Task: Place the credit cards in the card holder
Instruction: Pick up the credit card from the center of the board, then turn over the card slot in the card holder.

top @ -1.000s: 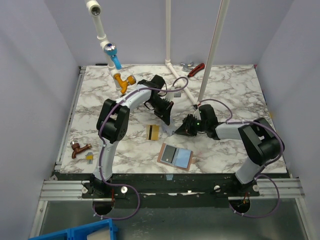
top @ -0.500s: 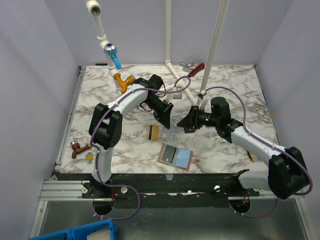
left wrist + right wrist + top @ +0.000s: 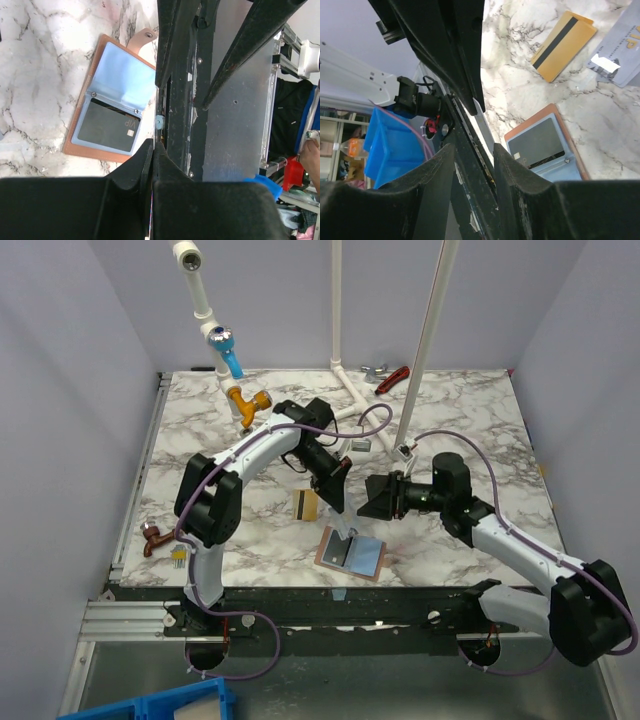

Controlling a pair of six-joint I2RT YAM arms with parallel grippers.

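Left gripper [image 3: 152, 150] pinches a card, seen nearly edge-on near the right wrist view's middle; right gripper [image 3: 472, 150] spread.

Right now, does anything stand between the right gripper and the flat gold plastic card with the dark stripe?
Yes. Seen from above, the left gripper, shut on a silvery-grey plastic card, hangs between right gripper and gold card.

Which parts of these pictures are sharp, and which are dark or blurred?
Top external: evenly lit, sharp, shadows soft. Left wrist: left gripper's fingers a black featureless mass, card holder sharp. Right wrist: right gripper's fingers dark and soft, gold card and silvery-grey card crisp.
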